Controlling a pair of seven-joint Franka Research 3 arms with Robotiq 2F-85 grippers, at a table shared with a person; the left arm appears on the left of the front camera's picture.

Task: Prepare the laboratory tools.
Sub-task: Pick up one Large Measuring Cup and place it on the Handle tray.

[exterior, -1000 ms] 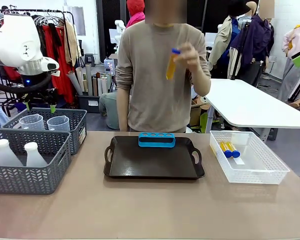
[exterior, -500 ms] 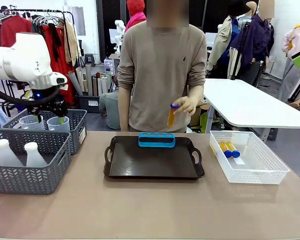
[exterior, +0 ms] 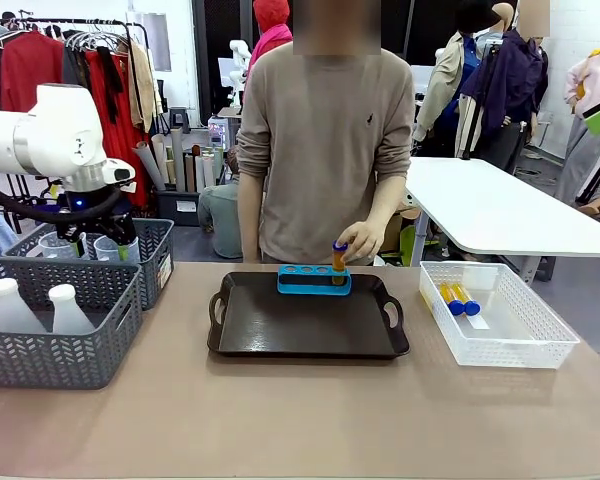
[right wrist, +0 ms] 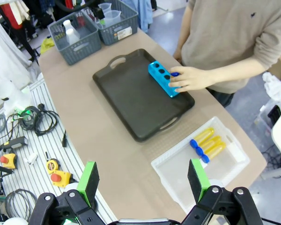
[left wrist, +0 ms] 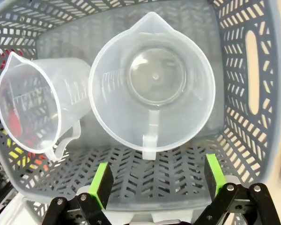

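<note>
My left gripper (exterior: 102,245) stands open, low over the far grey basket (exterior: 158,262). In the left wrist view a clear handled beaker (left wrist: 152,79) sits upright just ahead of the gripper (left wrist: 158,177), its handle pointing toward the gap between the green pads. A second beaker (left wrist: 35,105) leans beside it. The person's hand (exterior: 352,248) holds a blue-capped amber tube (exterior: 339,262) in the right end hole of the blue rack (exterior: 313,280). More tubes (right wrist: 207,143) lie in the white basket (right wrist: 178,173). Two white flasks (exterior: 68,308) stand in the near grey basket. My right gripper (right wrist: 143,180) is open, high above the table.
The black handled tray (exterior: 310,322) carries the rack at mid table. The near grey basket (exterior: 50,345) sits at the front left, touching the far one. The white basket (exterior: 500,335) sits to the right of the tray. Cables and tools lie beside the table (right wrist: 33,140).
The person brought the tube down from chest height to the rack. My left gripper dropped toward the beaker basket and moved slightly right.
</note>
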